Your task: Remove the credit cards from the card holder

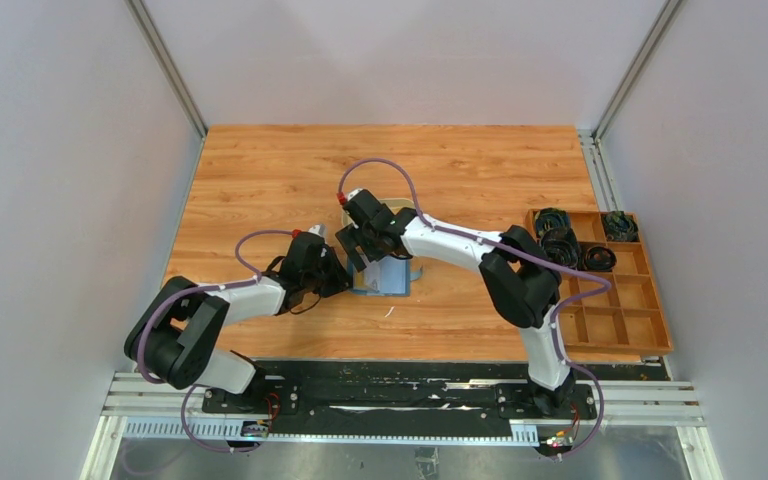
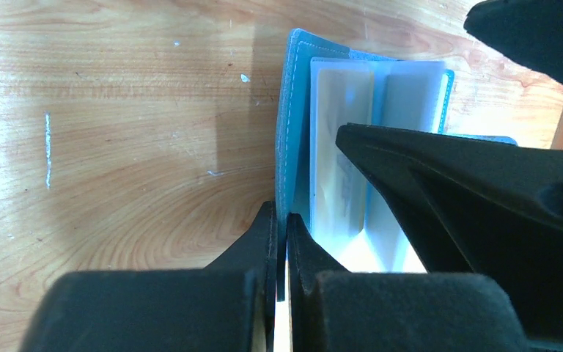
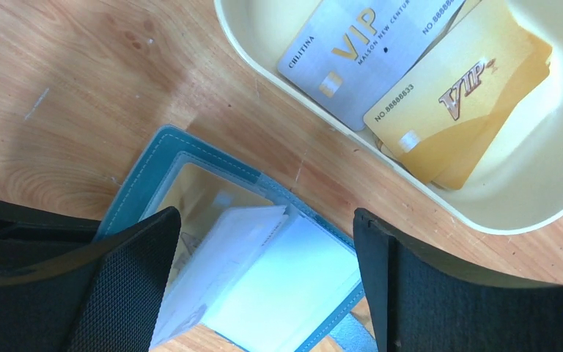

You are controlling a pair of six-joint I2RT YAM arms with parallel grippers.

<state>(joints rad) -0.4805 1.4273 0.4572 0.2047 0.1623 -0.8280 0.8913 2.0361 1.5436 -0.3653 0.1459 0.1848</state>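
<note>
Teal outside and paler blue within, the wallet [image 1: 388, 278] lies open near the middle of the tabletop [image 1: 260, 180], between your two arms. Your left claw [image 2: 281, 227] is pinched together on the edge of the teal cover and holds that flap on end, with the clear sleeves [image 2: 410, 88] fanning out just beside it. A yellowish card [image 3: 194, 196] shows through one sleeve, inside the wallet. Your right claw [image 3: 264, 220] hovers over the open wallet with its fingers wide apart, one to each side, and grips nothing. Just past the wallet, and not touching it, sits a cream tray [image 3: 238, 33]. In it you can see a silver card [image 3: 352, 51] and a gold card [image 3: 454, 95], both marked VIP. The gold one overlaps the silver one's edge, and more gold shows beneath it. Well off to your right, at the tabletop's edge, is a brown wooden box [image 1: 615, 310] with dark coiled things in its far compartments
</note>
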